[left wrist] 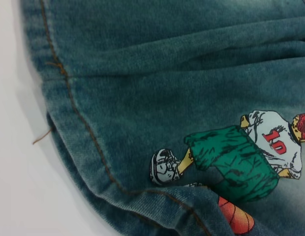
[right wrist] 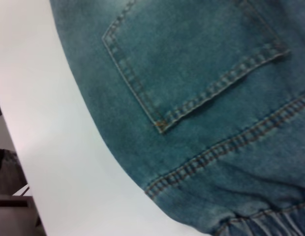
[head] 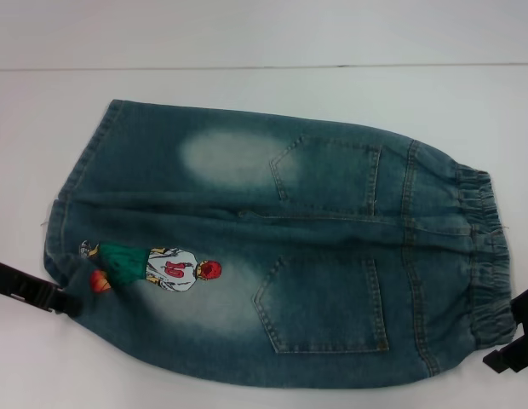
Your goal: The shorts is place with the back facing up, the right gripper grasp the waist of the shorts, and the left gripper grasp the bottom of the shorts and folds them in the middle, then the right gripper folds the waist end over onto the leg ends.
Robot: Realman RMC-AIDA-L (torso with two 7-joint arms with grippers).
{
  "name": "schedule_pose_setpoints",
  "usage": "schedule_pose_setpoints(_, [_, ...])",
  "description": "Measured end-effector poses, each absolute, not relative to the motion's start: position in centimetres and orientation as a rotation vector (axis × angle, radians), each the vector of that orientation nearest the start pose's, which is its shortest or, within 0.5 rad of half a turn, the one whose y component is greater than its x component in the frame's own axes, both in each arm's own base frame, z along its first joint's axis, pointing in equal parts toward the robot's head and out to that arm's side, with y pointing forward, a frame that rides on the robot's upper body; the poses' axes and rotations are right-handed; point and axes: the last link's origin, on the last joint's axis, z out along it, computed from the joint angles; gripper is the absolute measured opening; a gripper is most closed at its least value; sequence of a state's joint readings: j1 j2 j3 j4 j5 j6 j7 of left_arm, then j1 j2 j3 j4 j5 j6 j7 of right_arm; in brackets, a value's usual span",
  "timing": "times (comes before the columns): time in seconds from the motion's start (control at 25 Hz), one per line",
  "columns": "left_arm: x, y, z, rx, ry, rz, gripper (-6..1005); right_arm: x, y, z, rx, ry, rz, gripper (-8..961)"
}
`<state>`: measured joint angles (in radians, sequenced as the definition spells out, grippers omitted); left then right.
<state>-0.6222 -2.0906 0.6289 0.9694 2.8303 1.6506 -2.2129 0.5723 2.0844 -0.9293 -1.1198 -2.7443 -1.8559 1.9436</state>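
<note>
- Shorts point(head: 281, 247) flat on the table point(head: 264, 94), back up, waist point(head: 485, 256) toward its right edge, hems point(head: 68, 221) toward the left.
- Left gripper point(head: 64, 300) at near hem corner, right gripper point(head: 507, 354) at near waist corner; left closed on the hem, right still open, can't tell if it's closing.
- Step looks like: grasp for the lengthwise fold.
- Next: pinch the near waist corner too, lift together.

Faded blue-green denim of the shorts point(left wrist: 157, 73) filling most of view, stitched leg hem point(left wrist: 69, 93) curving beside white table point(left wrist: 19, 187), loose thread point(left wrist: 43, 137) off hem, embroidered cartoon figure point(left wrist: 241, 157) near hem.
</note>
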Motion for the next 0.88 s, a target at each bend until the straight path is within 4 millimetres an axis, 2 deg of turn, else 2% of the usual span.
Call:
schedule_pose_setpoints(0.16, [-30.53,32.76,3.97,-2.451,-1.506,0.322,74,27.26,30.63,3.89,-2.902,0.967,-0.608,588])
schedule_pose_setpoints(0.6, [-30.78,32.94,3.91,-2.44,-1.501,0.319,74,27.47,30.73,3.7,-2.886,0.962,-0.584,333])
schedule_pose_setpoints(0.8, [-30.87,33.09,4.15,-2.436,-1.491,0.311,74,27.39,30.62,3.82,-2.905,0.918,-0.494,126])
schedule_pose_setpoints(0.88, [-30.87,33.23,4.3,-2.435,-1.481,0.292,74,27.29,30.45,4.06,-2.93,0.89,-0.433,100])
